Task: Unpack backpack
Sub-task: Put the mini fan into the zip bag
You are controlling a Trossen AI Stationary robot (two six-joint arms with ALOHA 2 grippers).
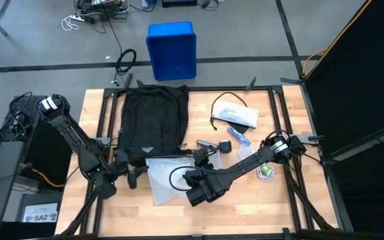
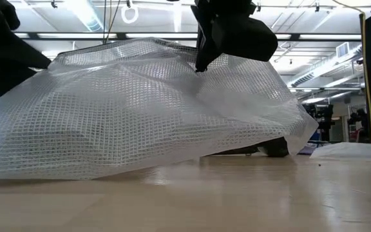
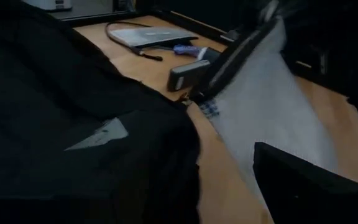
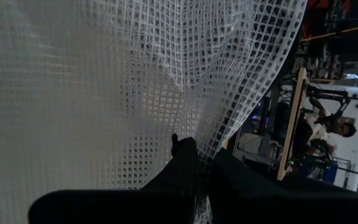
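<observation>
The black backpack (image 1: pixel 152 123) lies flat on the wooden table, its rounded top toward the far edge; it also fills the left of the left wrist view (image 3: pixel 61 112). Against its near end lies a white mesh pouch (image 1: pixel 162 177), which looms large in the low view (image 2: pixel 140 109). My right gripper (image 1: pixel 187 180) is shut on the pouch from above (image 2: pixel 203 61). My left gripper (image 1: pixel 131 177) stands open at the backpack's near edge, left of the pouch. Only one of its fingers (image 3: pixel 303 186) shows plainly in its wrist view, and I cannot tell whether it touches the backpack. My right gripper pinches a gathered fold of the mesh pouch (image 4: pixel 188 134) between its two shut fingers, coming down at a slant from the table's right. That part of the pouch is drawn up into a peak (image 2: pixel 192 48). The rest hangs slack, with its lower edge (image 2: pixel 108 171) on the table.
On the table's right half lie a clear pouch with a black cable (image 1: pixel 235 115), a blue item (image 1: pixel 239 137), two small black devices (image 1: pixel 207 144) (image 1: pixel 225 147) and a green-and-white round thing (image 1: pixel 265 172). A blue bin (image 1: pixel 172 50) stands on the floor beyond the far edge.
</observation>
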